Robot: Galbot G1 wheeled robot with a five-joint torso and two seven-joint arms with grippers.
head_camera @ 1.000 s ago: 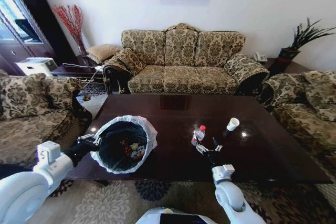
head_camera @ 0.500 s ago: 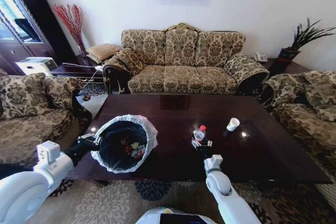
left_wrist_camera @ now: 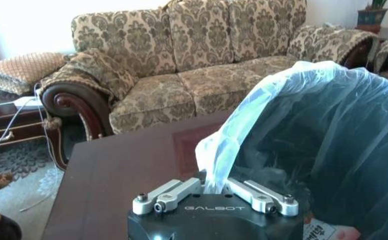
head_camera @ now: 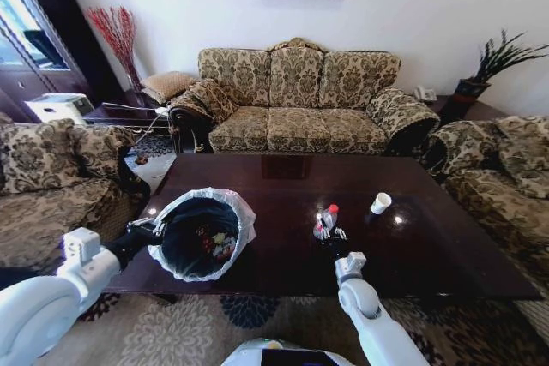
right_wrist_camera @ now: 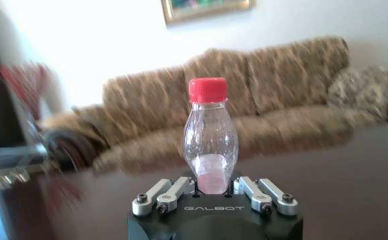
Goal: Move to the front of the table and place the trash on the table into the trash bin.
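The clear plastic bottle (head_camera: 325, 219) with a red cap stands near the middle of the dark glossy table (head_camera: 283, 182), and my right gripper (head_camera: 329, 234) is closing on its lower part. In the right wrist view the bottle (right_wrist_camera: 211, 137) rises upright from between the right gripper's (right_wrist_camera: 213, 192) fingers. A white paper cup (head_camera: 380, 203) stands on the table to the right of the bottle. The black trash bin (head_camera: 204, 236) with its white bag liner is tilted at the table's front left, holding several scraps. My left gripper (head_camera: 156, 231) is shut on the rim, pinching the liner (left_wrist_camera: 214, 170).
A patterned sofa (head_camera: 296, 105) stands behind the table, with armchairs at the left (head_camera: 51, 177) and right (head_camera: 506, 177). A potted plant (head_camera: 480, 75) sits at the back right. A patterned rug (head_camera: 197, 332) lies below the table's front edge.
My right gripper moved from just right of the bottle onto it and is closing on it; the bottle now leans slightly. The left arm and the bin have held still.
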